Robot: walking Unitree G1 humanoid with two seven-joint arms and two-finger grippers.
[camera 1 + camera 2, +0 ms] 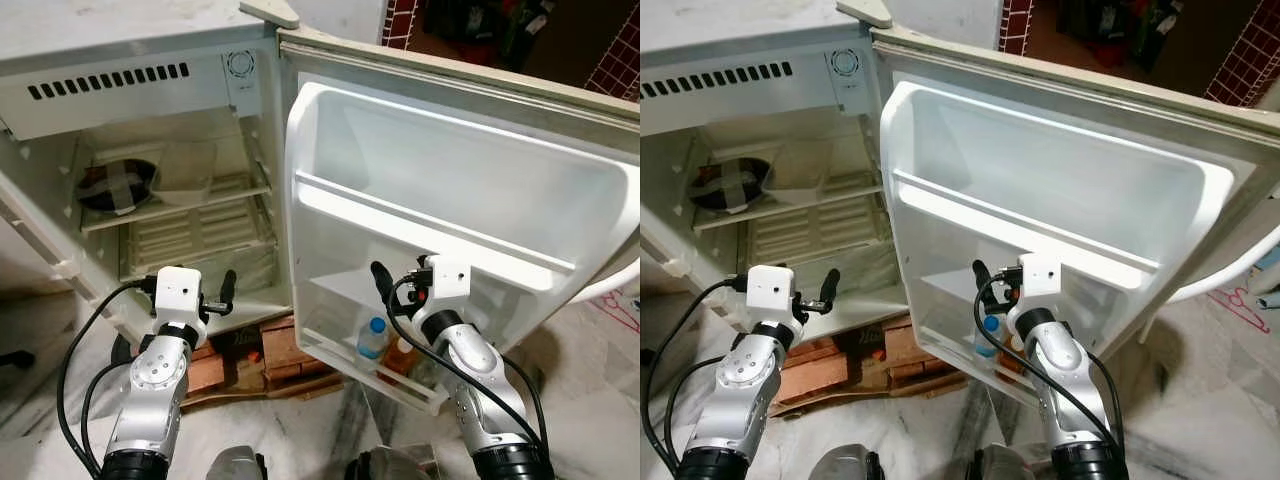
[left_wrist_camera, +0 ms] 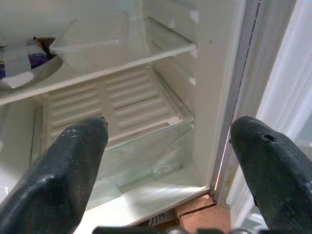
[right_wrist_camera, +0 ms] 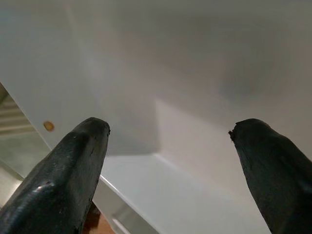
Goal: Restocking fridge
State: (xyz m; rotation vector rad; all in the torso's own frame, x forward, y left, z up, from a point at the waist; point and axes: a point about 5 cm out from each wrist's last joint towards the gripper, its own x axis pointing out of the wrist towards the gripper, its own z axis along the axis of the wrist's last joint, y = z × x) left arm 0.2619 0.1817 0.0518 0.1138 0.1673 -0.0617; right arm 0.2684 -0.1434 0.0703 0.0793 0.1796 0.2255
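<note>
We hold the left tool (image 2: 165,146) spread wide and empty before the open fridge (image 1: 150,120), low by its bottom shelf; the right tool (image 3: 165,146), fingers likewise apart, faces the door's (image 1: 450,170) inner wall; a blue-capped bottle (image 1: 372,338) (an orange one beside it) stands in the lowest door rack (image 1: 330,352).
</note>
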